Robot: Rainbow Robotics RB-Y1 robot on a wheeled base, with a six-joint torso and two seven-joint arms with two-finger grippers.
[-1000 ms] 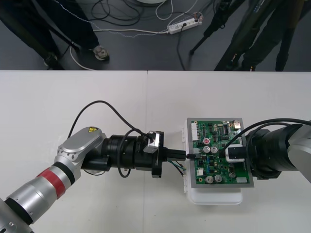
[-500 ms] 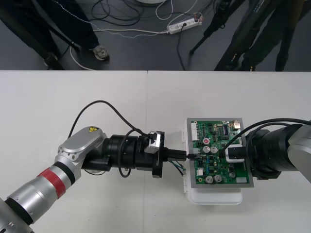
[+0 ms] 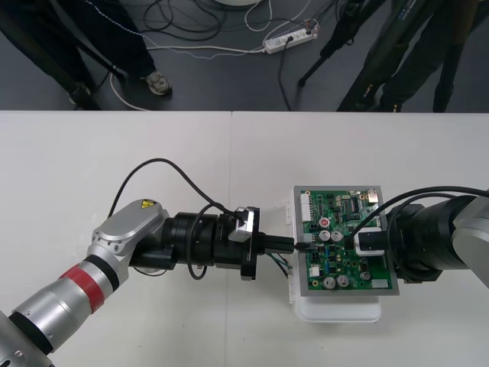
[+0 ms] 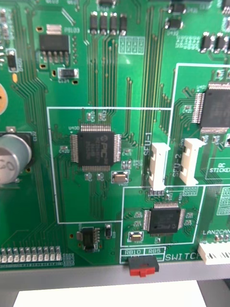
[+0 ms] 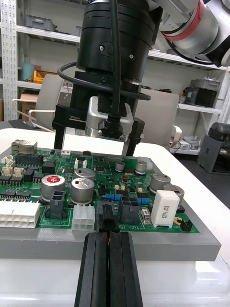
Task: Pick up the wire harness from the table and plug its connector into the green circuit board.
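The green circuit board [image 3: 348, 222] lies on its white base [image 3: 340, 310] at the table's right. My left gripper [image 3: 294, 245] reaches in level from the left and touches the board's left edge. In the left wrist view that gripper [image 5: 109, 236] is shut on the harness's black plug [image 5: 106, 221]. The plug stands at the board's [image 5: 28, 165] near edge between a white and a black connector, and I cannot tell whether it is seated. Loose harness wires [image 3: 281, 264] trail under the left gripper. My right gripper [image 3: 369, 243] hovers over the board's right side, close above its chips [image 4: 96, 146].
Two white connectors [image 4: 160, 165] and a red switch [image 4: 143, 266] sit on the board under the right wrist. Tall capacitors [image 5: 84, 187] and a white block [image 5: 165, 206] stand just behind the plug. The right gripper [image 5: 98, 136] hangs over the board's right side.
My left gripper has barely moved. The right arm has not moved.
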